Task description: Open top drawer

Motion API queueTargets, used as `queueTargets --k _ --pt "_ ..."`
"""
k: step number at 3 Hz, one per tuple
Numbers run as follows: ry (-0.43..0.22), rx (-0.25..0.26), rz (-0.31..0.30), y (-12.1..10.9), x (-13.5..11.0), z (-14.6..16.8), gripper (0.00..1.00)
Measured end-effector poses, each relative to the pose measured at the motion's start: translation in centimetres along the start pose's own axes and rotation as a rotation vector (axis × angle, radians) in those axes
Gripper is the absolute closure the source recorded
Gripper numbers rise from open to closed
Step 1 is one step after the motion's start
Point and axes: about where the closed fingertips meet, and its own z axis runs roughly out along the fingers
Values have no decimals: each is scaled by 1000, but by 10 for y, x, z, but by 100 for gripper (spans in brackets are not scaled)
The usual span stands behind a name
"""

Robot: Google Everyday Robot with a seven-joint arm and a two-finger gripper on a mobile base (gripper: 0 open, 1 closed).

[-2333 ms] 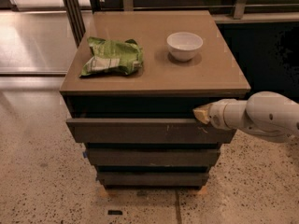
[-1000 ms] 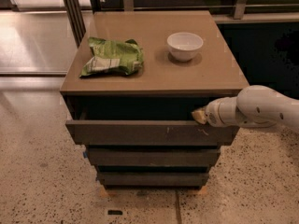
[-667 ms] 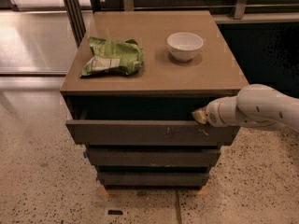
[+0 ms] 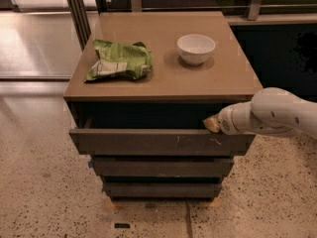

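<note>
A bag [image 4: 119,59] lies on the left of the cabinet top [image 4: 163,83], with a bowl [image 4: 196,47] to its right and a little farther back. Under the top, the top drawer [image 4: 158,142] juts forward above two lower drawers [image 4: 161,166]. The gripper [image 4: 212,124] sits at the top drawer's right end, just above its front, on an arm [image 4: 277,114] that enters from the right.

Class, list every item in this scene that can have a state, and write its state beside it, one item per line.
top drawer: partly pulled out, dark gap behind its front.
gripper: at the right end of the top drawer's upper edge.
middle drawer: appears shut.
bottom drawer: appears shut.
white bowl: upright on the cabinet top, looks empty.
green bag: lying flat, crumpled.
</note>
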Motion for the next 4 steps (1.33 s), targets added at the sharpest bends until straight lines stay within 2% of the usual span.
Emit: queueTargets --k 1,4 --pt "29 -36 6 9 3 -2 100" --pt "45 -47 9 12 6 -3 100"
